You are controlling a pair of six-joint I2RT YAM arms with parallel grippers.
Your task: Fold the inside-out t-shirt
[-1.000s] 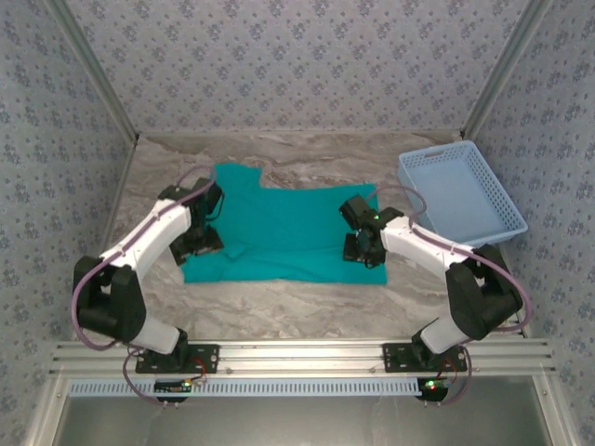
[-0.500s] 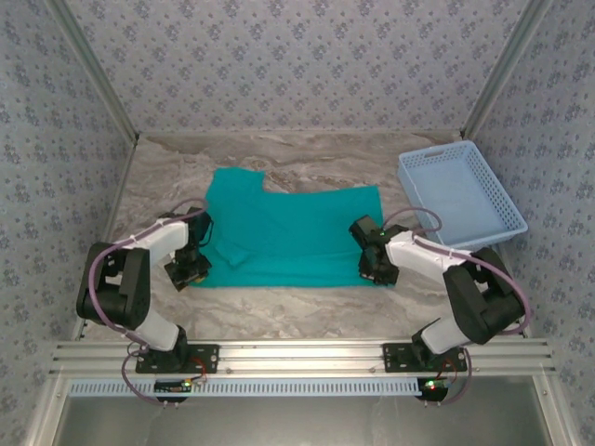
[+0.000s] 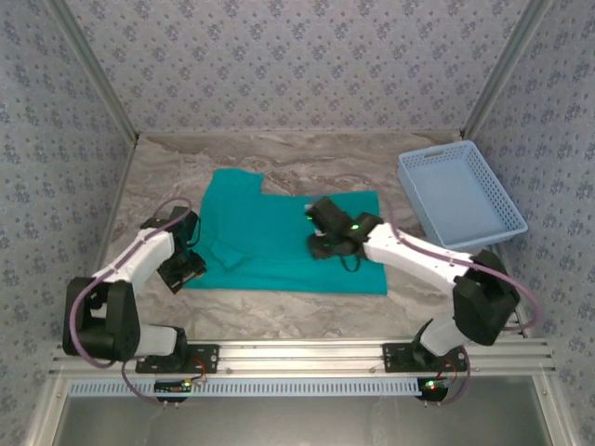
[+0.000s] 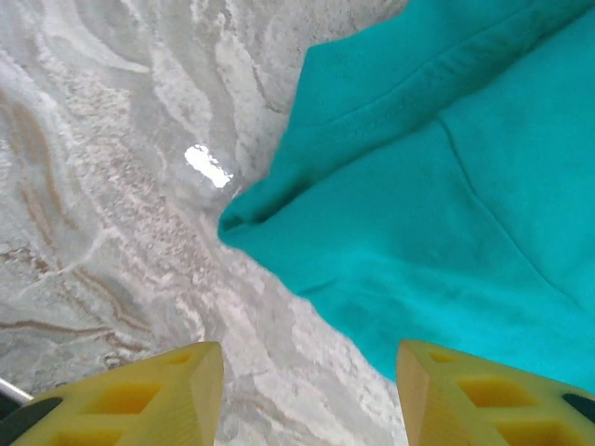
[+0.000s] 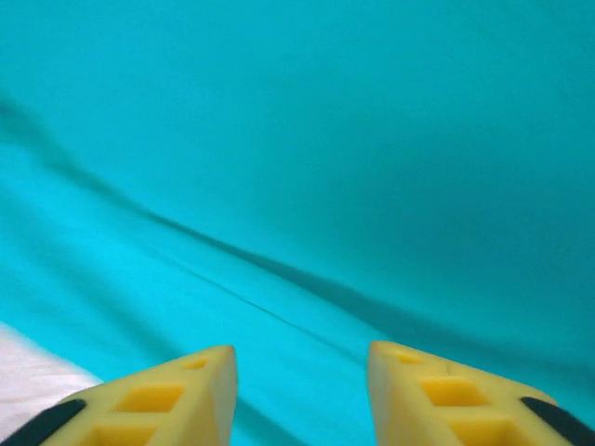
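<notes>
Left tool (image 4: 307, 376) agape over t-shirt (image 4: 446, 232) corner, top view adds basket (image 3: 460, 195)

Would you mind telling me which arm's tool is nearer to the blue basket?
Right. The right tool is over the middle of the shirt, left of the basket; the left tool sits at the shirt's far left edge.

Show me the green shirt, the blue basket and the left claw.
green shirt (image 3: 279, 232), top view, middle of the cloth.
blue basket (image 3: 462, 197), top view, its bare floor.
left claw (image 4: 307, 367), left wrist view, midway between its yellow fingertips.
</notes>
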